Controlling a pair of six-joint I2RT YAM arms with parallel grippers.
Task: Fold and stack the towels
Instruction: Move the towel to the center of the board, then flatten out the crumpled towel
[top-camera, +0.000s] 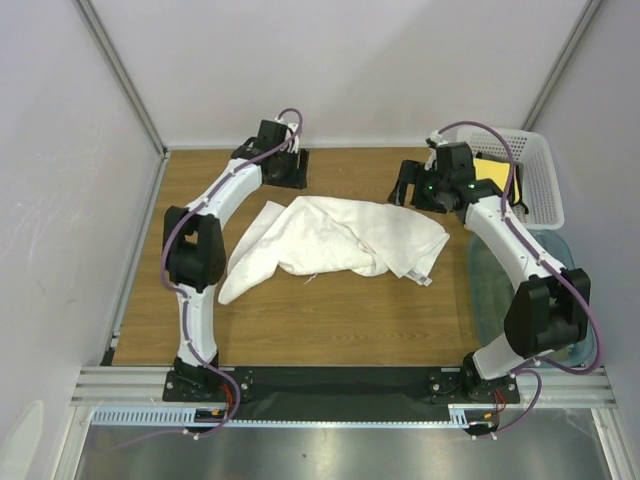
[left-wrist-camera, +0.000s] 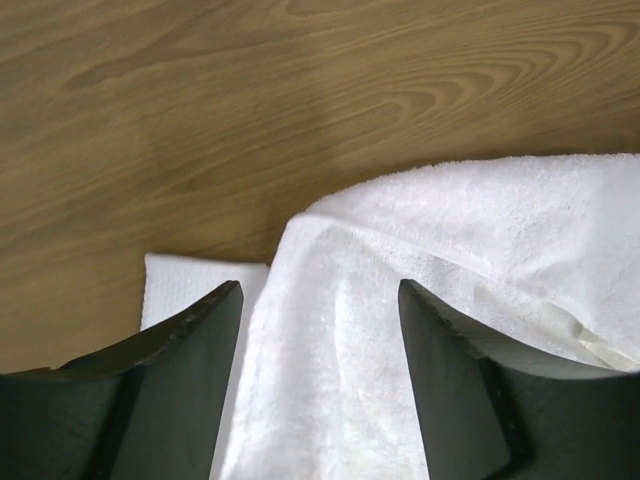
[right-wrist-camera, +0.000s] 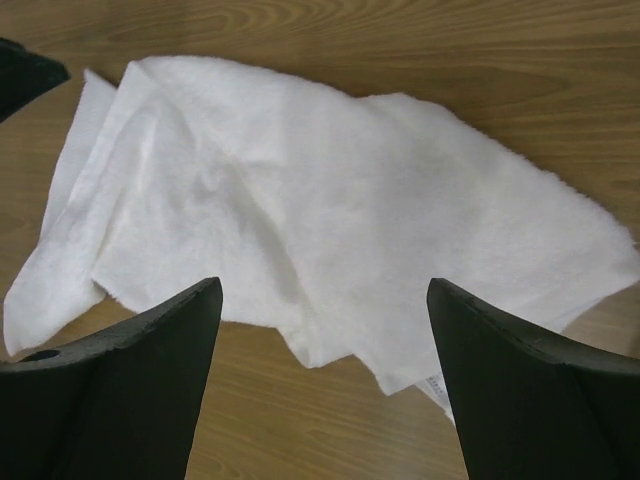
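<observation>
I see the white towel (top-camera: 330, 245) lying rumpled in the middle of the surface (top-camera: 300, 330). My left pincer (left-wrist-camera: 320, 290) stands spread at its 11 o'clock edge, my right pincer (right-wrist-camera: 322, 285) spread at its 1 o'clock, both gripping nothing.

Wood-grain bench (top-camera: 330, 325), brown, evenly lit, shadows soft. White panels enclose it: back wall (top-camera: 340, 70), left wall (top-camera: 60, 200), right wall (top-camera: 610, 120). Aluminium posts (top-camera: 120, 75) at rear corners. Near edge: slotted metal rail (top-camera: 130, 382), then possibly a steel sheet (top-camera: 330, 455).
</observation>
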